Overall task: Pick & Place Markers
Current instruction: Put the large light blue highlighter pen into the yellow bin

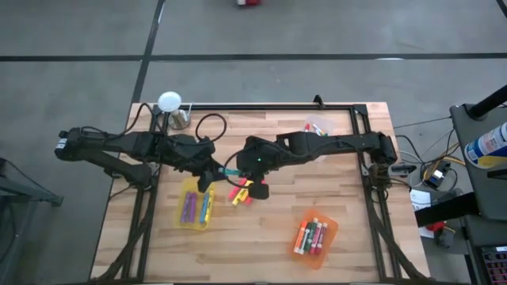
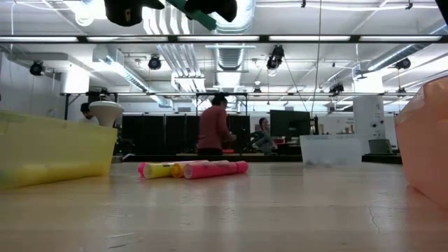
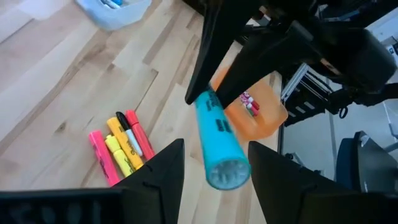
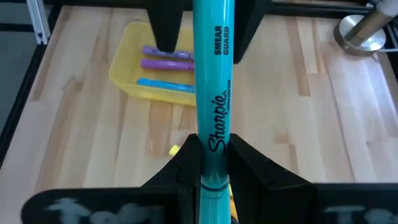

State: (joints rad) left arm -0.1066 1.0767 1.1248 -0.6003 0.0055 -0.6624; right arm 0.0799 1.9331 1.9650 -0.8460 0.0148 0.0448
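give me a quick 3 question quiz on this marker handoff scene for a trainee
1. True or false: the right gripper is shut on the long teal plastic marker.
2. How do the left gripper's fingers stand at the marker's free end? A) clamped on it B) open on either side of it C) far from it, over the orange bin
3. Fill in: the translucent yellow plastic bin holds purple and ____ markers.

Key
1. True. Its dark fingers pinch the marker's barrel in the right wrist view.
2. B. In the left wrist view a gap shows on both sides of the marker's end.
3. Blue.
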